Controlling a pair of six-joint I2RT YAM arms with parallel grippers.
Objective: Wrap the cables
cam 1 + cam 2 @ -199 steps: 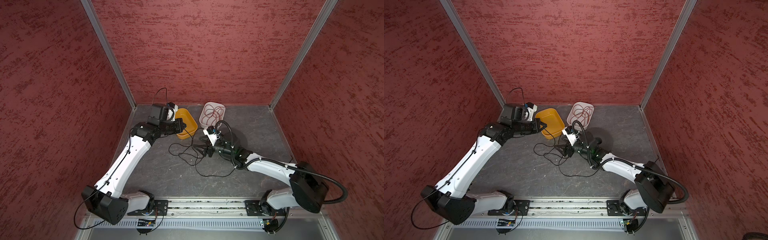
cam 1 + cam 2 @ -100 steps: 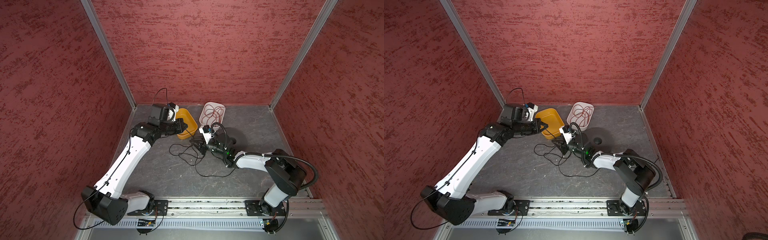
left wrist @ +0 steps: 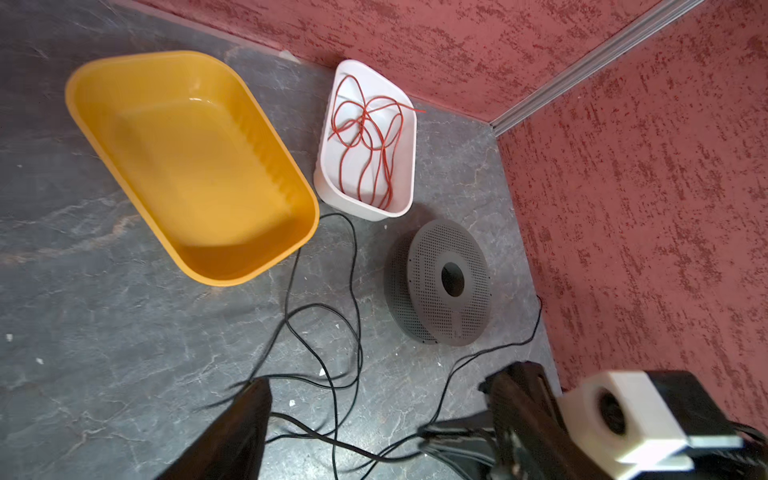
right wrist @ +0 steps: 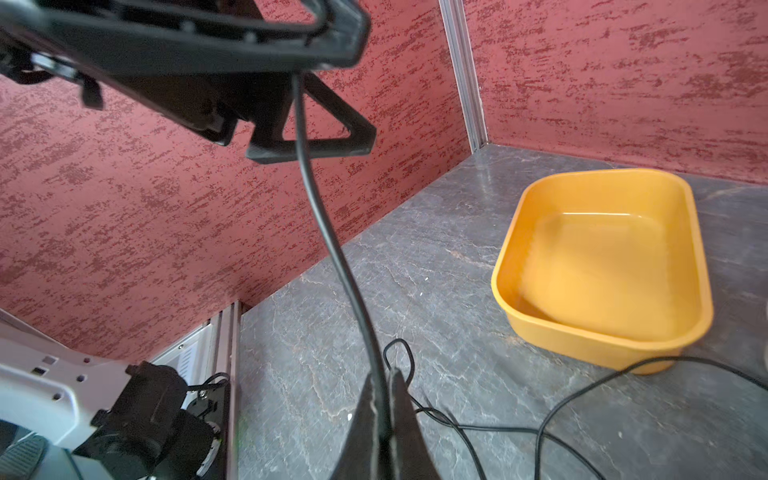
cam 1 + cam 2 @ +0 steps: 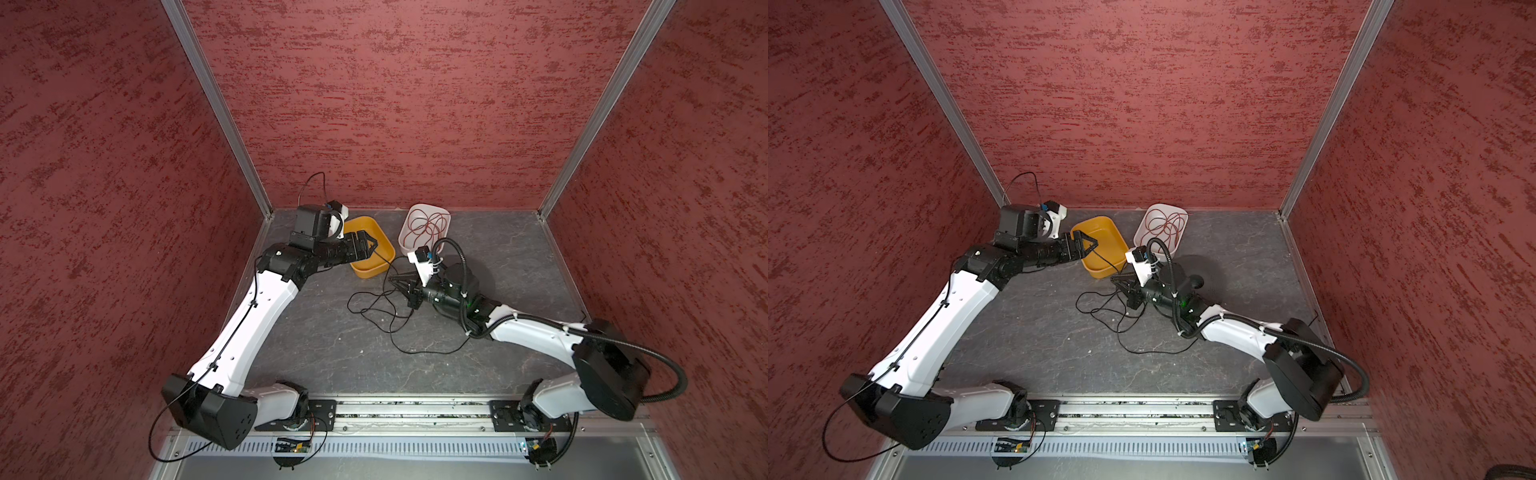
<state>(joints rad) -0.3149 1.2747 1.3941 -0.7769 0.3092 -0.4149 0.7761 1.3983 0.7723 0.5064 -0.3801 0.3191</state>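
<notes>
The cables are one thin black wire (image 5: 376, 309) lying in loose loops on the grey floor in both top views, in front of the yellow tray (image 5: 380, 270). My right gripper (image 4: 384, 376) is shut on a strand of the wire (image 4: 328, 232), well above the floor beside the tray (image 5: 1100, 272). That strand rises to my left gripper (image 5: 371, 245), which hangs over the tray's near edge. Its jaws stand apart, and the wire still touches one finger (image 4: 332, 37). In the left wrist view two fingers show on either side of the loops (image 3: 353, 266).
A white tray (image 5: 405, 245) with red wire (image 3: 365, 133) stands right of the yellow one. A dark perforated spool (image 3: 440, 282) lies flat behind my right wrist (image 5: 1167, 291). Red walls close in at the back and sides.
My right gripper has closed on the strand hanging below the left gripper. The left jaws, shut on the wire before, have opened. The left arm has stayed in place.
</notes>
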